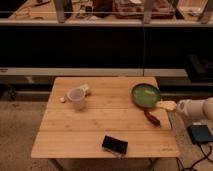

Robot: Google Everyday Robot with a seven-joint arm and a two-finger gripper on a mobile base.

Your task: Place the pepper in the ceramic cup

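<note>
While the wooden desk [100,131] carries everything, the green dish [145,94] sits toward its right edge and the ceramic cup [76,98] stands upright left of centre. The gripper [168,105] hangs just beside the dish, fingers spread wide, holding nothing. The pepper [152,118] lies on the desk near the gripper, well apart from the cup.
</note>
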